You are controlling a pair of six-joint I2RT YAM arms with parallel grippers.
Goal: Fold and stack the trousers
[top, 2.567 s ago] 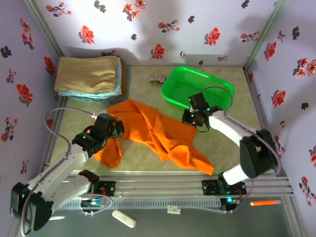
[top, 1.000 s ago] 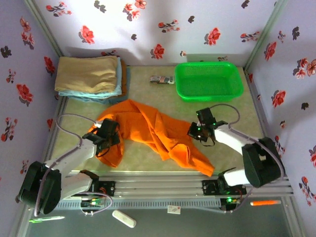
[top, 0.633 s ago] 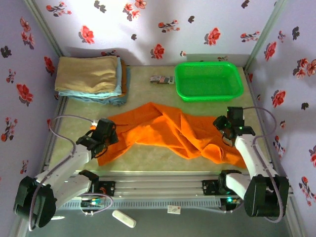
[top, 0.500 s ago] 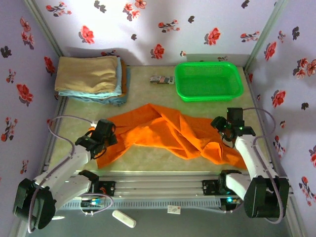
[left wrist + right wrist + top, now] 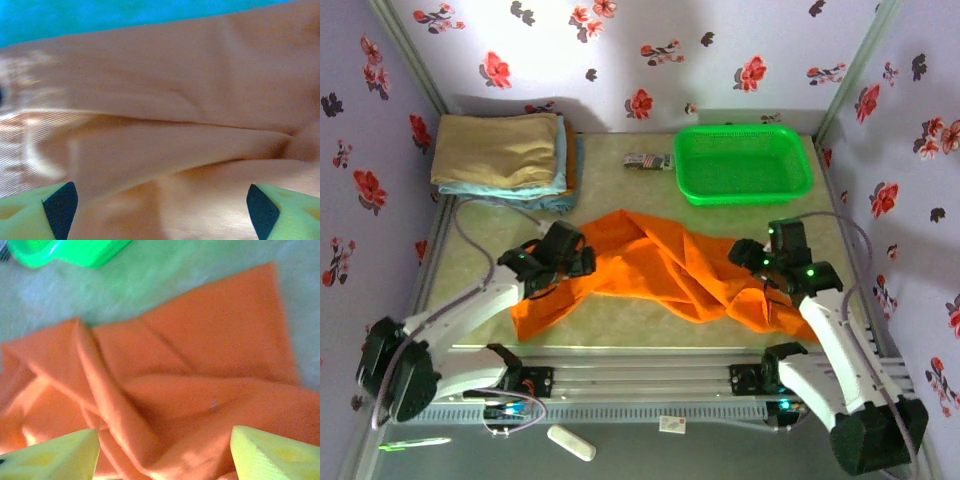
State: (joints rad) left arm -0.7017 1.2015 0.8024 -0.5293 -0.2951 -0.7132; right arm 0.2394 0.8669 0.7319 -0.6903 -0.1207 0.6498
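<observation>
- The trousers (image 5: 660, 262) lie rumpled on the table (image 5: 620, 330), on the near side of the green basket (image 5: 745, 165). Their long axis runs left to right.
- The left gripper (image 5: 160, 202) hovers over the end farthest from the basket, fingers wide apart and clamping nothing.
- The right gripper (image 5: 162, 452), also spread and empty, hovers over the end nearest the basket, so each arm reaches low over its own end.

1. The top camera sits above and behind me, looking down on the whole table (image 5: 630, 325).
2. My left wrist camera faces the trousers (image 5: 165, 125) from very near.
3. My right wrist camera looks at the same trousers from farther off, with the basket (image 5: 60, 250) at its top edge; the top view shares both.
</observation>
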